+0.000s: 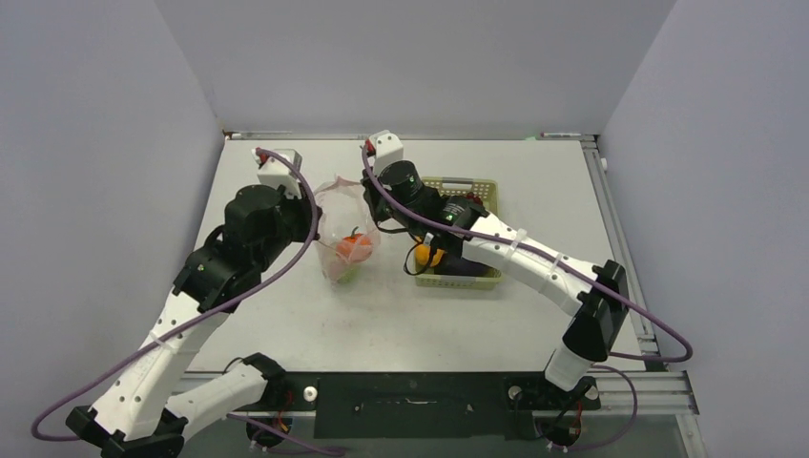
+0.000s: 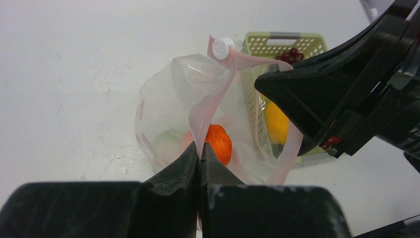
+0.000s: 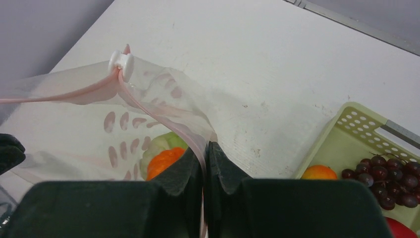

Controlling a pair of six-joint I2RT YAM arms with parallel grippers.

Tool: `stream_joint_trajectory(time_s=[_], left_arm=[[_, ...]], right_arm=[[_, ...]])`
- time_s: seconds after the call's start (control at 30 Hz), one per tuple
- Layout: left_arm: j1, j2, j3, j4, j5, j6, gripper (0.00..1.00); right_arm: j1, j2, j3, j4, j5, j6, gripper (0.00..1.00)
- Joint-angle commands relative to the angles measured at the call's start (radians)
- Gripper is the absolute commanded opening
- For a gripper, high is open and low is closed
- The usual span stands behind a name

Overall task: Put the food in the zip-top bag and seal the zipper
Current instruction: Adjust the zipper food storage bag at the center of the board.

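The zip-top bag point(image 1: 342, 215) hangs open over the table, left of the middle, its mouth held apart. Its pink-red zipper point(image 2: 210, 101) carries a white slider point(image 2: 221, 48) at the far end. My left gripper point(image 2: 199, 151) is shut on the near zipper strip; in the top view it point(image 1: 318, 232) sits at the bag's left edge. My right gripper point(image 3: 204, 148) is shut on the other strip point(image 3: 190, 134) at the bag's right edge point(image 1: 374, 212). Inside the bag lie an orange piece point(image 3: 163, 161) and a green piece point(image 3: 159, 144). Other food is in the basket.
A pale green slatted basket point(image 1: 474, 186) stands right of the bag, under my right arm. It holds dark purple grapes point(image 3: 391, 173), a yellow-orange piece point(image 3: 319, 172) and a red piece point(image 3: 396, 230). Grey walls enclose the table's left, back and right.
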Motion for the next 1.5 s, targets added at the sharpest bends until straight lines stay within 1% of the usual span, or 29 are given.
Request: stream_joint_trajectory(time_s=[0.0,0.2,0.47,0.53,0.73,0.87,0.93,1.0,1.1,1.2,1.23,1.3,1.37,1.47], left_arm=[[0.008,-0.03,0.112,0.027,0.004,0.005,0.0],[0.008,-0.026,0.156,0.002,0.046,-0.013,0.0],[0.008,-0.035,0.162,-0.028,0.109,-0.048,0.0],[0.008,-0.036,0.161,-0.036,0.129,-0.062,0.0],[0.009,-0.045,0.115,-0.016,0.176,-0.115,0.0],[0.024,-0.027,0.065,0.014,0.163,-0.145,0.0],[0.058,-0.006,0.04,0.042,0.179,-0.158,0.0],[0.13,0.029,0.016,0.079,0.24,-0.174,0.0],[0.302,0.107,-0.04,0.15,0.372,-0.211,0.0],[0.425,0.186,-0.123,0.24,0.546,-0.276,0.0],[0.44,0.2,-0.149,0.276,0.573,-0.294,0.0],[0.445,0.213,-0.185,0.314,0.575,-0.31,0.0],[0.446,0.224,-0.201,0.329,0.569,-0.31,0.0],[0.446,0.241,-0.205,0.332,0.57,-0.307,0.0]], right_arm=[[0.023,-0.056,0.061,0.001,0.026,-0.026,0.05],[0.031,-0.05,0.116,-0.037,0.033,-0.035,0.05],[0.05,-0.075,0.143,-0.086,0.021,-0.044,0.05],[0.056,-0.077,0.173,-0.114,0.016,-0.051,0.05],[0.058,-0.045,0.25,-0.167,0.026,-0.074,0.05],[0.027,0.034,0.324,-0.194,-0.001,-0.081,0.05],[-0.008,0.091,0.374,-0.201,-0.043,-0.078,0.05],[-0.051,0.169,0.452,-0.223,-0.09,-0.073,0.05],[-0.106,0.298,0.586,-0.267,-0.14,-0.062,0.05],[-0.14,0.387,0.625,-0.281,-0.182,-0.046,0.05],[-0.146,0.394,0.611,-0.27,-0.184,-0.044,0.05],[-0.151,0.388,0.553,-0.237,-0.184,-0.041,0.05],[-0.161,0.379,0.494,-0.209,-0.184,-0.036,0.05],[-0.175,0.378,0.474,-0.207,-0.21,-0.036,0.05]])
